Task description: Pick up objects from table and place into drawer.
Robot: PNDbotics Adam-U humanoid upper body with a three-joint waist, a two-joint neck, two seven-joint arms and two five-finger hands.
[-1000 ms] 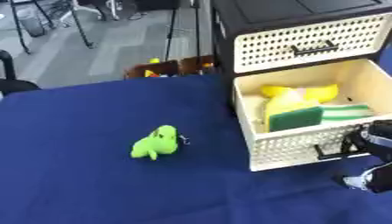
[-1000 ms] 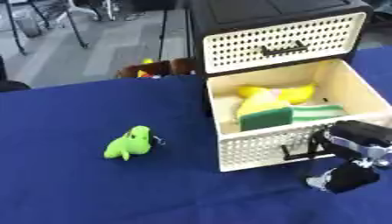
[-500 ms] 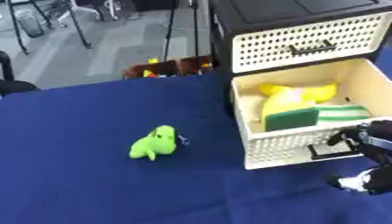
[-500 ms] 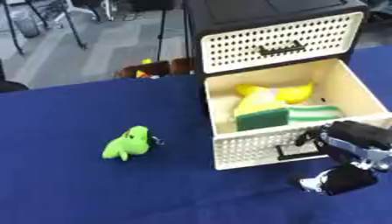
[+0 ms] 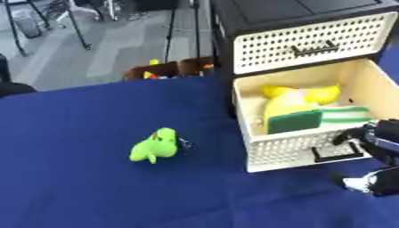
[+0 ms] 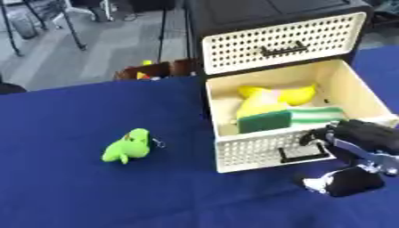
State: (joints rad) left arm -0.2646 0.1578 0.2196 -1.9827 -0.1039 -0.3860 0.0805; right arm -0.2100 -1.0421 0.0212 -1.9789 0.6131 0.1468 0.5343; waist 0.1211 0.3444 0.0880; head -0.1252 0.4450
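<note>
Blue cloth point(image 6: 93, 196) covers the table, with grey floor and stand legs seen beyond its far edge. On the cloth at the left a green toy point(image 6: 127, 146) lies alone, well apart from the drawer point(image 6: 269, 153). Right of centre a black cabinet point(image 6: 265, 22) is stood, its cream lower drawer pulled open; a yellow toy point(image 6: 274, 95) and a green sponge point(image 6: 263, 121) are seen inside. At the drawer's front right corner the right hand point(image 6: 360, 141) is placed by the handle point(image 6: 302, 153); its fingers look curled, perhaps round nothing, though that cannot be told for sure.
</note>
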